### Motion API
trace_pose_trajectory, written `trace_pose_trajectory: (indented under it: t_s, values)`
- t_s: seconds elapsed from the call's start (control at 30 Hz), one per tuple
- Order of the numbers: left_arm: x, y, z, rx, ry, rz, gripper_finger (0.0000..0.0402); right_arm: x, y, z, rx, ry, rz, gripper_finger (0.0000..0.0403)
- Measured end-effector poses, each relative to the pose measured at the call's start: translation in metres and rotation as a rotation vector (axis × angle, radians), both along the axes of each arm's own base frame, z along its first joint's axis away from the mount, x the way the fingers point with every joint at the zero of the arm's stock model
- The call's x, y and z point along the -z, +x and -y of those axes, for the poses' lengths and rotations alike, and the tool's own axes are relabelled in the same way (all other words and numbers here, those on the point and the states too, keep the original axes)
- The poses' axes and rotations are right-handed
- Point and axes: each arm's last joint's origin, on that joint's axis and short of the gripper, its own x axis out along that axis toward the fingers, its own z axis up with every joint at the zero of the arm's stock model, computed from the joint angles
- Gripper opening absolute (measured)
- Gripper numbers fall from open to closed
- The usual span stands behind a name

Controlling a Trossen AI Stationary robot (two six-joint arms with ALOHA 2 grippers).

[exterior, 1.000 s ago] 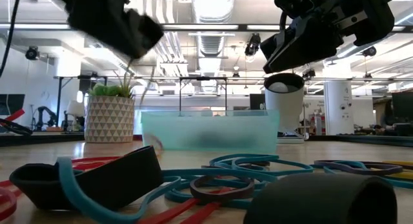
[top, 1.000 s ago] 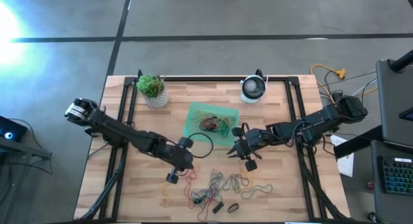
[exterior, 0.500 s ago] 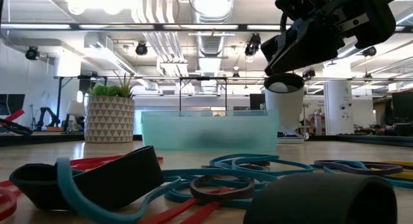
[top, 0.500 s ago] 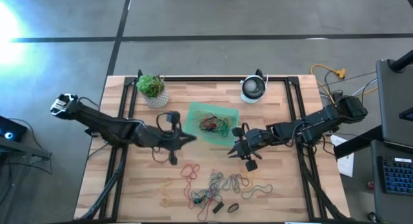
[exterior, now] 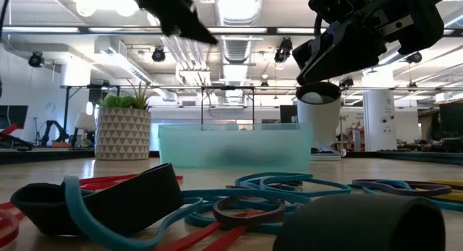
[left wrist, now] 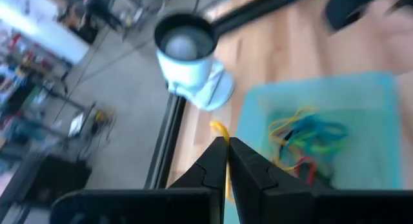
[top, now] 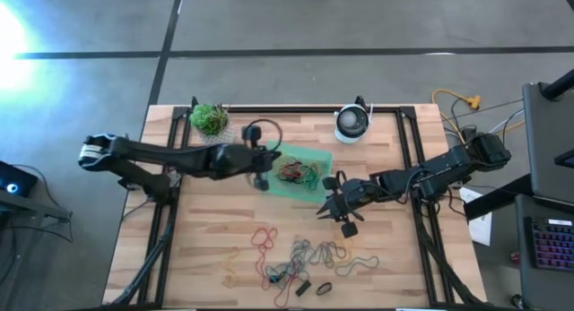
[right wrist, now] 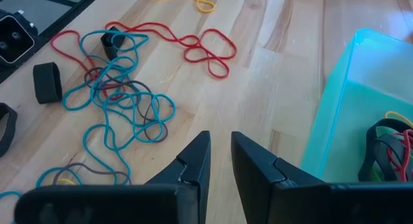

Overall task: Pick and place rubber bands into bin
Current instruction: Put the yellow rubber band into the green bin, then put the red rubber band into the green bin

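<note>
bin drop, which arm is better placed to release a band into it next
Left. Its end effector is shut on a yellow band at the bin edge. The right end effector hangs open and empty beside the bin.

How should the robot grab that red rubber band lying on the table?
Pinch the red band at its end loop: it lies flat, clear of the tangle. Come straight down from above, jaws astride one strand.

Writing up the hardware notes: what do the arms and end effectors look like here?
Both arms are dark, nearly black, slender and jointed. The left arm has a pale, silvery cap at its outer joint and a thin black cable looping beside the wrist. Each end effector, left and right, has two black, wedge-shaped fingers tapering to flat tips.
</note>
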Motion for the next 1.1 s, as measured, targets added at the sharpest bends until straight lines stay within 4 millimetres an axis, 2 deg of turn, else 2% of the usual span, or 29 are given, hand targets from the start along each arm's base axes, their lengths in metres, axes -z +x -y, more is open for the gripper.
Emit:
trace_pose_trajectory:
  t_s: [0.23, 0.4, 0.5, 0.7, 0.87, 0.97, 1.1]
  values:
    - [0.045, 0.030, -0.030, -0.051, -0.031, -0.105, 0.0000, 0.000, 0.000, 0.000, 0.000, 0.000, -0.001, 0.0056]
    - [0.072, 0.042, -0.036, -0.061, -0.039, -0.183, 0.0000, 0.001, 0.000, 0.000, -0.001, -0.002, -0.003, 0.0056]
    - [0.081, 0.045, -0.036, -0.040, -0.054, -0.218, 0.0009, 0.001, -0.001, 0.000, -0.002, -0.004, -0.004, 0.0056]
    - [0.082, 0.046, -0.034, -0.002, -0.078, -0.218, 0.0074, 0.003, -0.002, 0.000, -0.005, -0.009, -0.009, 0.0056]
    - [0.073, 0.039, -0.031, -0.039, -0.149, -0.192, 0.0119, 0.006, -0.003, 0.001, -0.001, -0.006, -0.020, 0.0056]
    - [0.068, 0.027, -0.020, -0.021, -0.224, -0.243, 0.0130, 0.009, -0.005, 0.001, 0.015, 0.011, -0.042, 0.0056]
    - [0.056, 0.008, 0.005, 0.085, -0.383, -0.294, 0.0132, 0.012, -0.008, 0.002, 0.017, 0.005, -0.081, 0.0057]
